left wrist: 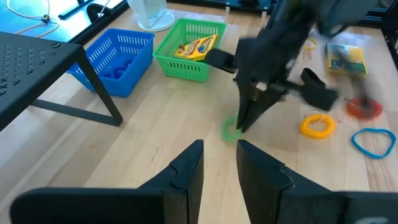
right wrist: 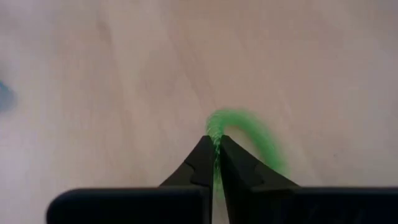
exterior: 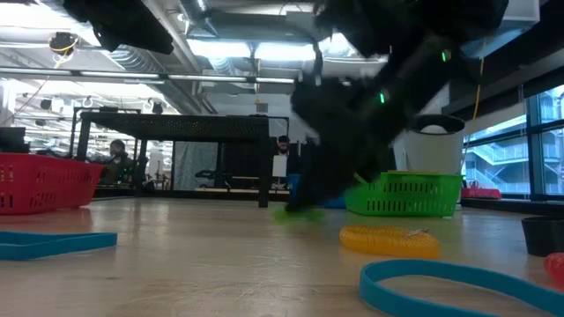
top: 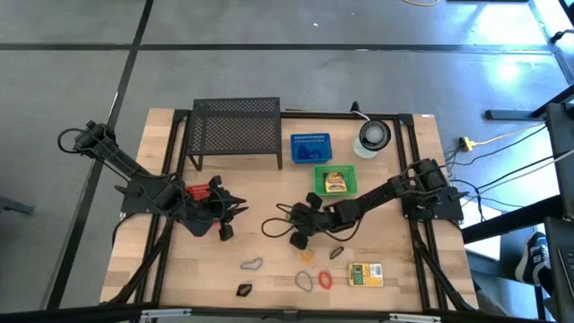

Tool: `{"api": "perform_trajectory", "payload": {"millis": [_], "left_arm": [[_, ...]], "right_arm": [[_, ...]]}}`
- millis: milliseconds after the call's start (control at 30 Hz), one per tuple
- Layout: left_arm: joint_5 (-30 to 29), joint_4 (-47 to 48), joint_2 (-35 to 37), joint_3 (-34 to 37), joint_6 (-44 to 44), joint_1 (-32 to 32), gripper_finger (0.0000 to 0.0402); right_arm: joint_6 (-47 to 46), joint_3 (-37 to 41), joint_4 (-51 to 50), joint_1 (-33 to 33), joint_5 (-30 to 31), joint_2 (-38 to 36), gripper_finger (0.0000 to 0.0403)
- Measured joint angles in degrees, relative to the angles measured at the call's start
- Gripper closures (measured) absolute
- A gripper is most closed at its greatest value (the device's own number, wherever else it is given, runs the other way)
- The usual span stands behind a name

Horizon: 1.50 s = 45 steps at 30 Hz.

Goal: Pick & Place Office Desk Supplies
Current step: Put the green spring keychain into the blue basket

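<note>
A green oval loop [right wrist: 249, 127] sits at the middle of the wooden table, with my right gripper [right wrist: 216, 148] shut on it; the left wrist view shows the green oval loop [left wrist: 231, 132] under those fingertips. My left gripper [left wrist: 219, 163] hangs open and empty left of centre, by a red basket [top: 199, 192]. Loose on the near part of the table lie a yellow coil loop [left wrist: 318, 125], a blue loop [left wrist: 372, 141], a red loop [top: 324, 280], a grey loop [top: 252, 265], a black clip [top: 244, 289] and a yellow-green box [top: 365, 274]. My right gripper pinches the green loop's near rim [right wrist: 215, 132] between its two fingertips, a single strand of the band. The fingers slant down from the table's right side. The rest of the loop curves away beyond the fingertips, low at the table top; whether it is lifted clear I cannot tell.
A black mesh shelf [top: 236, 130] stands at the far side. Right of it are a blue basket [top: 310, 149], a green basket [top: 334, 181] holding a yellow packet, and a round white object [top: 373, 136]. Bare wood lies between the two grippers.
</note>
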<state>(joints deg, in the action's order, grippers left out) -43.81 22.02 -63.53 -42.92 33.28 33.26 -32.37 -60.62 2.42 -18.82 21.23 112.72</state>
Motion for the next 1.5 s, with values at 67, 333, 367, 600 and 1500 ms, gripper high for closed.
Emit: {"api": "perform_trajectory", "payload": {"millis": [67,333,367,600,1500], "left_arm": [[0.0,0.0,0.0,0.0,0.0,0.0,0.0313],[0.5,0.0,0.0,0.0,0.0,0.0,0.0313],[0.6,0.0,0.0,0.0,0.0,0.0,0.0313],[0.6,0.0,0.0,0.0,0.0,0.0,0.0313],[0.6,0.0,0.0,0.0,0.0,0.0,0.0313]], "right_arm": [[1.3,-1.0,1.6,-0.3,0.4,-2.1,0.0391],[7.9,-1.6,12.4,-1.7,1.8,-9.7,0.039],[9.3,-1.5,14.0,-1.9,1.9,-10.5,0.039],[22.2,-1.6,30.3,-4.2,1.9,-14.2,0.039],[26.9,-1.6,17.1,-3.8,32.0,-14.6,0.0355]]}}
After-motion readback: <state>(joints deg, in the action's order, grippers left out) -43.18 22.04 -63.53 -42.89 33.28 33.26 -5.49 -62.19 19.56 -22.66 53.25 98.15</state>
